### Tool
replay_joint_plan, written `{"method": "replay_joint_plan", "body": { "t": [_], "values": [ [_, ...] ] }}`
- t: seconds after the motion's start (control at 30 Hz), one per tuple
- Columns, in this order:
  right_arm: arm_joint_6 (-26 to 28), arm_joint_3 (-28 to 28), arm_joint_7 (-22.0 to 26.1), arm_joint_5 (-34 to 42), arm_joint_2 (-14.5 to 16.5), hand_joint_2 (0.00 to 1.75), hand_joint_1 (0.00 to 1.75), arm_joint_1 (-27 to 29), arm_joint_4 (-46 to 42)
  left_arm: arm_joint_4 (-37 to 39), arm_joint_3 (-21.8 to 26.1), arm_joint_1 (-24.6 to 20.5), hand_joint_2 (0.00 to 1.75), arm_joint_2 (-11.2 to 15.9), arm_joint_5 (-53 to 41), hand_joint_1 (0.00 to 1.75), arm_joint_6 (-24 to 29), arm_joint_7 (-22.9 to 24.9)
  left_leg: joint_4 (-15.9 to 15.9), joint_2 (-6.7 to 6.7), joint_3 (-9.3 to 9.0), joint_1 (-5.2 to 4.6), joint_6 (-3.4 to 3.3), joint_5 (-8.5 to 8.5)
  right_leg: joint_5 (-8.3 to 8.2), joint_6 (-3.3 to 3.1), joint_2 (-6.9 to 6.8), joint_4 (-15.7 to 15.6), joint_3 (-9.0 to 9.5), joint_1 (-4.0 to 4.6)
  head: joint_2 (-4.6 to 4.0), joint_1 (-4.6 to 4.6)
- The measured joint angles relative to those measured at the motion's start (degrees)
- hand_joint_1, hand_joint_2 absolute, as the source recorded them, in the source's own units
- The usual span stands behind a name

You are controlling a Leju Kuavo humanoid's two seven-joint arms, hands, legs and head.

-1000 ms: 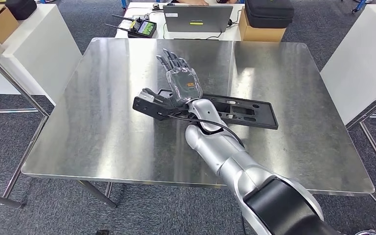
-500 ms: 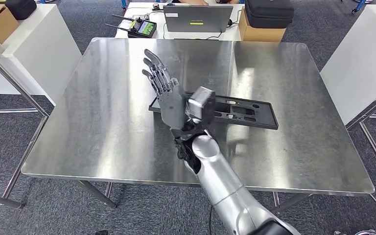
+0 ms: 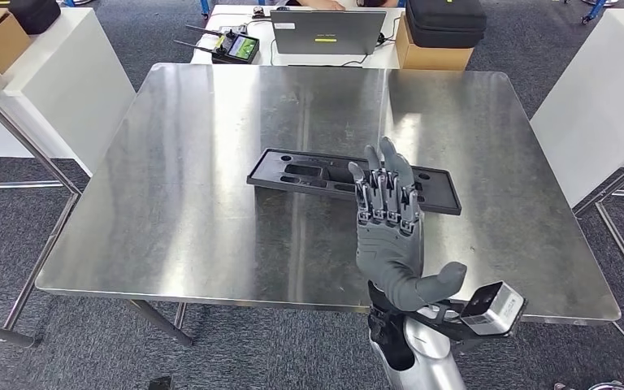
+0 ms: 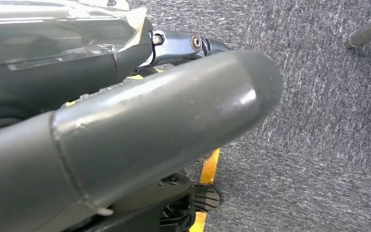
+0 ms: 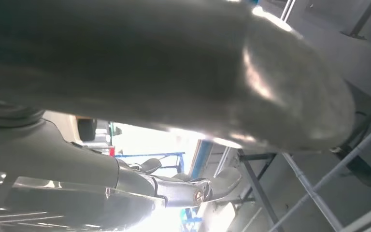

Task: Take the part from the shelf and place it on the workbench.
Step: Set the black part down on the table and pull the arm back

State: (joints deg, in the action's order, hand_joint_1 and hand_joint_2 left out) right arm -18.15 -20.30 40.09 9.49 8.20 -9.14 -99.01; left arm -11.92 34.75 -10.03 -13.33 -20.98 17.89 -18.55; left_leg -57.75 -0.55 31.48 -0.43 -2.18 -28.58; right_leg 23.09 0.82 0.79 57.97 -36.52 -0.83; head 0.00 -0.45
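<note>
Lying flat on brushed-steel workbench (image 3: 171, 211): black slotted part (image 3: 309, 173).

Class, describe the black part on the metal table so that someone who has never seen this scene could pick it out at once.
Start at the steel workbench in the middle of the room. Near its centre lies the black part, a long flat plastic tray with shaped cut-outs. It is the sole object lying on the shiny tabletop, partly behind the robot's raised right hand.
</note>
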Motion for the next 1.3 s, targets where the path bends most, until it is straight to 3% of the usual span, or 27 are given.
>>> {"method": "replay_joint_plan", "body": {
  "t": [0.47,0.6,0.7,0.77,0.87,0.93,0.97,1.03,1.07,1.13,1.23,1.3],
  "values": [
    [2.8,1.8,0.0,-1.2,-0.9,0.00,0.00,2.9,-4.8,0.0,-0.3,0.1,0.00,0.6,-0.2,0.00,-1.1,-1.4,-0.1,0.00,0.01,-0.02,-0.06,-0.03,-0.03,0.05,-0.01,-0.1,0.05,-0.11,-0.01,0.01],
    [4.6,2.9,0.0,-1.2,-1.2,0.00,0.00,4.3,-5.9,0.0,-0.7,0.3,0.00,1.3,-0.7,0.00,-1.7,-1.9,-0.5,-0.04,0.14,-0.11,-0.87,-0.17,-0.29,0.47,-0.01,-0.3,0.16,-0.45,-0.02,-0.03],
    [4.8,3.7,0.0,-1.4,-1.2,0.00,0.00,5.2,-7.1,0.0,-1.1,0.4,0.00,1.5,-0.7,0.00,-1.9,-1.9,1.1,0.08,-0.62,0.12,-1.67,1.07,-0.57,1.20,-0.04,-0.8,0.41,-0.02,-0.01,-0.03],
    [4.8,4.3,0.0,-1.6,-1.2,0.00,0.00,5.6,-7.6,0.0,-1.4,0.3,0.00,1.6,-0.7,0.00,-2.1,-1.9,2.6,0.27,-1.32,0.53,-1.99,2.13,1.33,1.07,-0.22,1.9,-0.68,0.17,-0.01,0.21],
    [4.8,5.2,0.0,-1.9,-1.3,0.00,0.00,6.2,-7.8,0.0,-1.5,0.4,0.00,1.7,-0.7,0.00,-2.3,-1.8,3.1,0.45,-1.23,0.62,-2.01,2.56,6.04,0.66,-0.34,11.4,-4.33,-0.14,-0.01,0.51],
    [4.8,5.6,0.0,-2.1,-1.4,0.00,0.00,6.8,-7.8,0.0,-1.6,0.5,0.00,1.8,-0.7,0.00,-2.4,-1.8,3.0,0.50,-1.01,0.66,-1.82,2.67,7.01,1.19,-0.37,14.2,-4.86,-0.42,-0.01,0.50],
    [4.8,5.8,0.0,-2.1,-1.4,0.00,0.00,6.9,-7.8,0.0,-1.6,0.5,0.00,1.8,-0.7,0.00,-2.5,-1.8,2.9,0.49,-0.90,0.73,-1.68,2.72,6.60,1.70,-0.40,13.2,-3.90,-0.62,-0.01,0.52],
    [4.9,5.9,0.0,-2.2,-1.4,0.00,0.00,6.9,-7.8,0.0,-1.6,0.5,0.00,1.9,-0.7,0.00,-2.6,-1.8,2.3,0.44,-0.65,0.93,-1.24,2.59,4.58,2.84,-0.53,6.3,0.47,-1.12,-0.02,0.53],
    [4.9,6.0,0.0,-2.2,-1.4,0.00,0.00,6.9,-7.9,0.0,-1.6,0.5,0.00,1.9,-0.7,0.00,-2.6,-1.8,1.8,0.39,-0.35,0.89,-0.86,2.36,3.95,3.07,-0.46,3.0,2.61,-1.15,-0.02,0.57],
    [4.9,6.1,0.0,-2.3,-1.4,0.00,0.00,7.0,-7.9,-0.1,-1.6,0.5,0.00,2.0,-0.7,0.00,-2.7,-1.8,0.7,0.31,0.32,0.78,-0.11,2.00,3.56,2.57,-0.22,-0.5,4.63,-1.06,-0.01,0.51],
    [4.9,6.3,0.0,-2.3,-1.3,0.00,0.00,7.1,-8.0,-0.1,-1.6,0.5,0.00,2.2,-0.5,0.00,-2.7,-1.9,0.1,0.16,0.86,1.06,0.64,1.89,3.42,1.26,-0.03,-0.3,4.33,-0.89,-0.01,0.43],
    [4.8,6.3,0.0,-2.2,-1.2,0.00,0.00,7.0,-8.0,-0.1,-1.6,0.5,0.00,2.3,-0.2,0.00,-2.7,-1.9,-2.5,0.22,1.94,1.32,1.10,-0.13,3.13,0.57,-0.12,-0.4,4.20,-1.04,-0.01,0.35]
  ]
}}
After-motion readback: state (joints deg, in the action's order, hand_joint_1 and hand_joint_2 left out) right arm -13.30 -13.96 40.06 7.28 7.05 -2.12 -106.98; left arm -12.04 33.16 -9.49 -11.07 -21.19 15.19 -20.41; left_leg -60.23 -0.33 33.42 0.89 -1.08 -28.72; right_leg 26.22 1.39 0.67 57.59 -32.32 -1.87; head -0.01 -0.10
